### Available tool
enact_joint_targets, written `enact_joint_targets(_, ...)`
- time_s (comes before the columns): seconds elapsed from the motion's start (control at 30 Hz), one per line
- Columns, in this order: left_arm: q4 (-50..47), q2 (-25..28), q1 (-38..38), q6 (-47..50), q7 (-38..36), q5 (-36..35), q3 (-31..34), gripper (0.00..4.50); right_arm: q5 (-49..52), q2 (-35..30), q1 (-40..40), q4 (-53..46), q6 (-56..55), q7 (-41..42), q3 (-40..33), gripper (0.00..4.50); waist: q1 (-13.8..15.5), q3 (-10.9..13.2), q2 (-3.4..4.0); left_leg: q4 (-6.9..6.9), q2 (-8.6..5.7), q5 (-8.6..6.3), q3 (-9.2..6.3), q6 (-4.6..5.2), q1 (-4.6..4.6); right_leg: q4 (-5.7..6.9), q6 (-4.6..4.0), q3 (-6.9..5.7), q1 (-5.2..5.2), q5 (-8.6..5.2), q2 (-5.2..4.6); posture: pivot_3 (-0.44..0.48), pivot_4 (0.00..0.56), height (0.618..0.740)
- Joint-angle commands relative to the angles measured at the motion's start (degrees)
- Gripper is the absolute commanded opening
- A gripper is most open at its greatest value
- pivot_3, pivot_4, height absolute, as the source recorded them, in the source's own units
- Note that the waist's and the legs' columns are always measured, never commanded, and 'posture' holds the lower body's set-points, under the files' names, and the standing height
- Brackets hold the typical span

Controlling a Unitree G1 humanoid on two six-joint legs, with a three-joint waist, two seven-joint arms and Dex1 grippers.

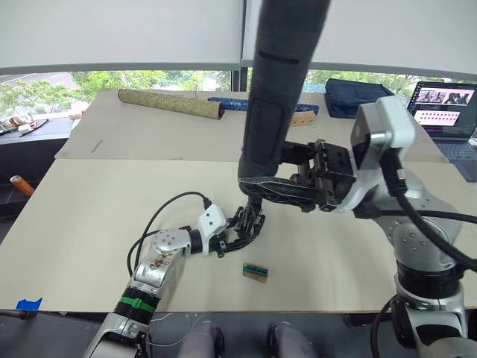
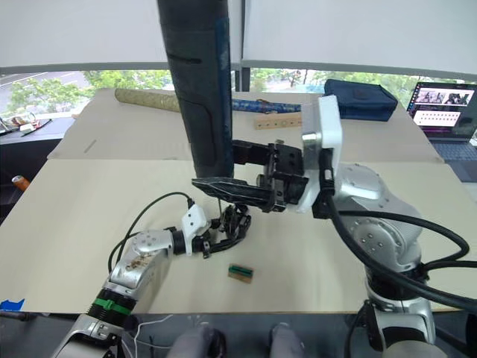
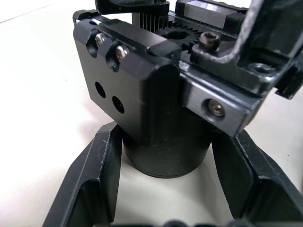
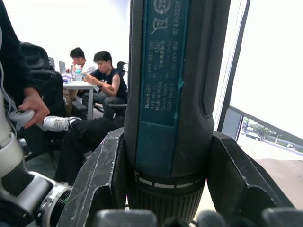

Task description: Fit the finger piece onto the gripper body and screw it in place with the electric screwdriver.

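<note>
The gripper body [image 1: 250, 222] stands on the beige table [image 1: 89, 224], a black block on a round base [image 3: 165, 156]. My left gripper [image 1: 237, 237] is shut on that base, one finger [image 3: 94, 189] on each side. The electric screwdriver [image 1: 279, 89], a thick dark cylinder, is held upright with its tip down above the body. My right gripper [image 1: 264, 179] is shut around its lower end [image 4: 165, 142]. A black part [image 3: 265, 42] sits on the body's geared top; I cannot tell whether it is the finger piece.
A small green-and-brown block [image 1: 255, 272] lies near the table's front edge. At the back lie a patterned roll [image 1: 171, 103], a holed wooden strip [image 2: 279, 119], a dark blue bag [image 1: 358, 97] and a laptop [image 1: 446, 104]. People [image 4: 102, 71] sit at a far table.
</note>
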Motion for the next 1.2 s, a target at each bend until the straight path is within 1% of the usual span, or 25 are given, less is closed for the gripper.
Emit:
enact_joint_targets(0.03, 0.8, 0.2, 0.3, 0.2, -0.9, 0.9, -1.8, 2.28, -2.0, 1.7, -2.6, 0.2, -2.1, -0.8, 0.3, 1.93, 0.0, 0.0, 0.00, 0.00, 0.00, 0.00, 0.00, 0.00, 0.00, 0.00, 0.00, -0.01, 0.00, 0.00, 0.00, 0.000, 0.150, 0.740)
enact_joint_targets(0.23, 0.4, 0.4, 0.6, 0.5, -1.1, 0.7, -2.0, 2.28, -6.2, 4.4, -4.1, 2.4, -2.7, -0.3, 2.1, 1.93, -0.1, 0.0, 0.00, -0.01, -0.02, 0.01, 0.01, -0.01, -0.02, 0.03, 0.00, -0.01, 0.00, 0.00, 0.01, 0.000, 0.150, 0.740)
enact_joint_targets(0.63, -0.9, 1.0, 1.4, 1.8, -1.1, 0.1, -1.8, 2.28, -12.9, 6.9, -3.6, 5.1, -5.2, 2.0, 4.7, 1.93, -0.3, 0.0, 0.01, -0.02, -0.02, 0.02, 0.03, -0.04, -0.02, 0.02, 0.01, -0.02, 0.00, 0.00, 0.04, 0.000, 0.150, 0.740)
enact_joint_targets(1.2, -2.4, 1.7, 2.1, 3.2, -1.7, -0.4, -2.1, 2.28, -17.7, 7.3, -1.1, 5.6, -6.8, 5.3, 6.5, 1.93, -0.5, 0.0, 0.01, -0.05, 0.00, 0.03, 0.04, -0.06, -0.02, 0.00, 0.01, -0.01, -0.02, 0.00, 0.07, 0.000, 0.150, 0.740)
